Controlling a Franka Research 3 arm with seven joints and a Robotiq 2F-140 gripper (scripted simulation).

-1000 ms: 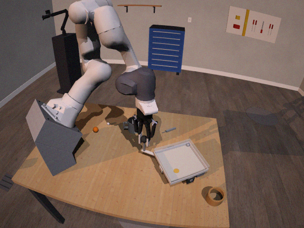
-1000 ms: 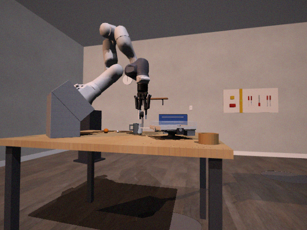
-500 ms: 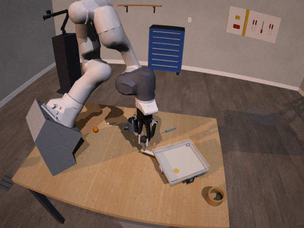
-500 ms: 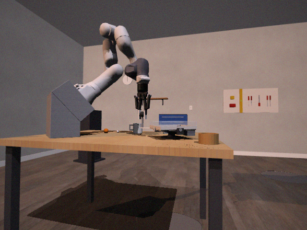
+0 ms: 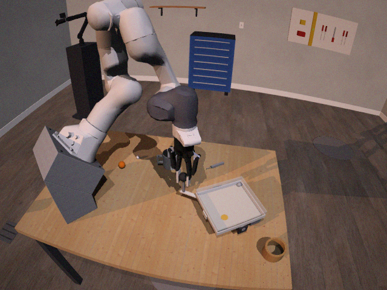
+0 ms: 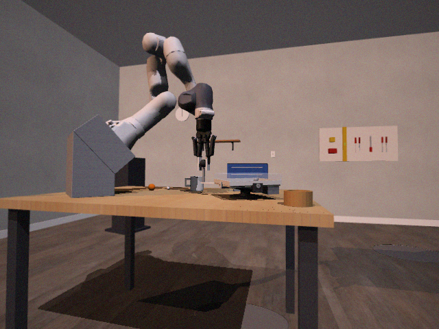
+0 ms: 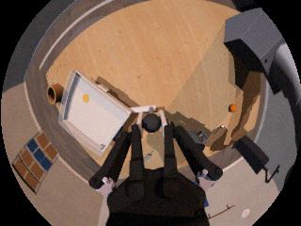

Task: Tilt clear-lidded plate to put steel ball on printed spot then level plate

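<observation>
Your claw (image 5: 184, 178) points straight down and is squeezing the black knob (image 5: 182, 177) on top of a thin stick (image 5: 183, 186). That stick stands beside the far-left corner of the plate. Look at the big wooden table (image 5: 134, 225) first. The plate (image 5: 231, 205) with the see-through lid sits toward its right side. The yellow spot (image 5: 224, 217) is near the plate's front edge. The steel ball (image 5: 239, 184) sits in the far corner, well apart from the spot. A tape ring (image 5: 274, 249) lies near the plate, not touching it.
</observation>
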